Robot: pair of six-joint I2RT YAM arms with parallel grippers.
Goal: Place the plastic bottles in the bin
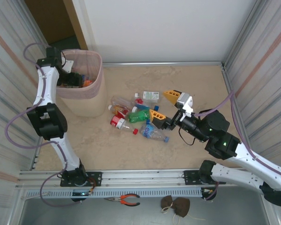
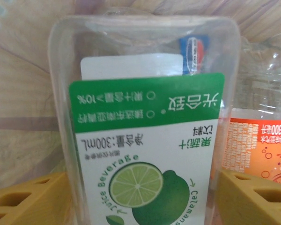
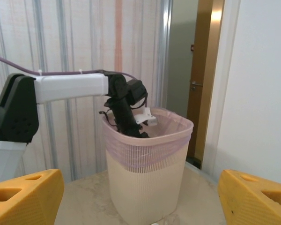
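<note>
The left gripper [image 2: 141,175] pinches a lime juice bottle [image 2: 145,140] inside the bin [image 1: 94,101], upper left, beside an orange-labelled bottle [image 2: 257,145]. The right gripper [image 1: 165,106] hangs spread by the loose bottles [image 1: 136,116] mid-frame, so several are left to bin.

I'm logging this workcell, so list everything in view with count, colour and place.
bin: one, pale pink over cream, far left of the table.
loose bottles: a pile, count unclear, clear and green with mixed labels, mid-table.
lime bottle: one, clear with a green and white label, in the bin, gripped.
orange-labelled bottle: one, clear, beside it in the bin.
pliers: one pair, orange handles, near ledge.
brown bundle: one, near ledge, right of the pliers.
table: one, beige.
left hand: yellow fingers, inside the bin, shut on the lime bottle.
right hand: yellow fingers, open, above the pile's right edge.
</note>
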